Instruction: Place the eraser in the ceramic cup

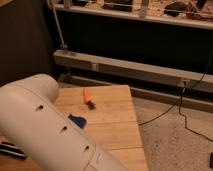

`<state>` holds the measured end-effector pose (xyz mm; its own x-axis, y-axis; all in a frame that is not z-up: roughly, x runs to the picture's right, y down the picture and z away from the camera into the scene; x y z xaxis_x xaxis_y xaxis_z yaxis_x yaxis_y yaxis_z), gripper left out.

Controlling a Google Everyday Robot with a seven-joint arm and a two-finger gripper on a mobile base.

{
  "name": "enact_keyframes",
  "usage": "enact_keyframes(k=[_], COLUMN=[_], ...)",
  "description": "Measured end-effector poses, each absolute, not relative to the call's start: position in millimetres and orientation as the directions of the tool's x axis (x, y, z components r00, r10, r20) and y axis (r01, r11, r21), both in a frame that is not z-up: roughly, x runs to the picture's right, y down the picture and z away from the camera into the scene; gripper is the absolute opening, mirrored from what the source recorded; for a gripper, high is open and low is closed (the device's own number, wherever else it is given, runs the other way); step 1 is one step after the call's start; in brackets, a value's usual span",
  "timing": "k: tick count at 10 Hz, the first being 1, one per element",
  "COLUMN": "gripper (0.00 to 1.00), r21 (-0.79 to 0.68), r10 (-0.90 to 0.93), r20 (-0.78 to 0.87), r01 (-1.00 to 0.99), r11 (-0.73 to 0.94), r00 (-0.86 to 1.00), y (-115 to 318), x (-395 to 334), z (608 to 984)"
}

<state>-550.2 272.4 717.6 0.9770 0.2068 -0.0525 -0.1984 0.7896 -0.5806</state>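
The eraser (11,149), a flat black block with white stripes, lies on the wooden table (117,125) at the lower left edge of the camera view, partly cut off by my arm. My arm's big white shell (47,125) fills the lower left foreground. The gripper is out of view, somewhere beyond that shell. The ceramic cup is also out of view.
An orange tool with a dark tip (87,96) lies near the table's far side. A bright blue pad (77,120) peeks out beside the arm. Behind the table runs a metal rail (140,70) under a dark shelf. Black cables (185,107) trail on the speckled floor to the right.
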Motion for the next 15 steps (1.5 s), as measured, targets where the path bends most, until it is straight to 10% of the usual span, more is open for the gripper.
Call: enact_keyframes(k=[11,15], gripper=[0.65,0.35], r21=[-0.601,-0.602], r10=[0.22,0.217], r20=[-0.152,-0.169], r01=[-0.267,-0.275], r11=[0.753,0.75], r00=[0.964,0.961], y=[283.6,284.1], x=[-547.1,-543.6], z=[754.0,760.0])
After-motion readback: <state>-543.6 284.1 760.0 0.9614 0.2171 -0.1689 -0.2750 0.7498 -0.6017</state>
